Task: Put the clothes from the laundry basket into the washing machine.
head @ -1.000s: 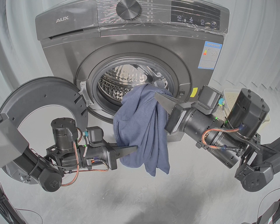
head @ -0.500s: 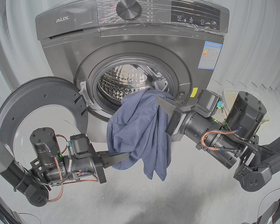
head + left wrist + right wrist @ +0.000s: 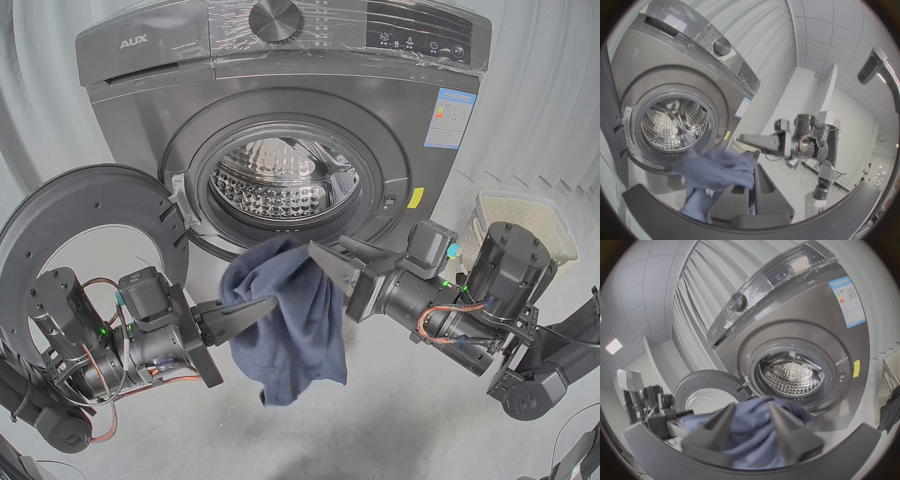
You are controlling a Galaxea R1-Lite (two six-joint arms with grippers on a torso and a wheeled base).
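Logged one blue garment (image 3: pixel 284 325), outside the washing machine (image 3: pixel 281 94), hanging in the air at 6 o'clock of the drum (image 3: pixel 284 178) mouth. Placed it just in front of the opening's lower rim and clear of the floor (image 3: pixel 406 431). Noted its upper folds bunched about level with that rim, the rest trailing down in a loose tail.

Found the left gripper (image 3: pixel 269 303) at 9 o'clock of the garment, clenched on a fold at the cloth's near edge. Saw the same from the left wrist view, with fabric pinched beside one of the fingers (image 3: pixel 770 193).

Found the right gripper (image 3: pixel 326 244) at 2 o'clock of the garment, fingers spread apart, released rather than clamped. Noted the top of the cloth lying against and between them, as blue fabric in that gap from the right wrist view.

Recorded the round door (image 3: pixel 94 206) swung wide open at 8 o'clock of the drum mouth.

Recorded the pale laundry basket (image 3: pixel 537 215) on the floor at 3 o'clock of the drum, beside the machine's front corner. Noted a dark piece of cloth (image 3: pixel 890 415) hanging at the basket; could not tell whether inside or over the rim.
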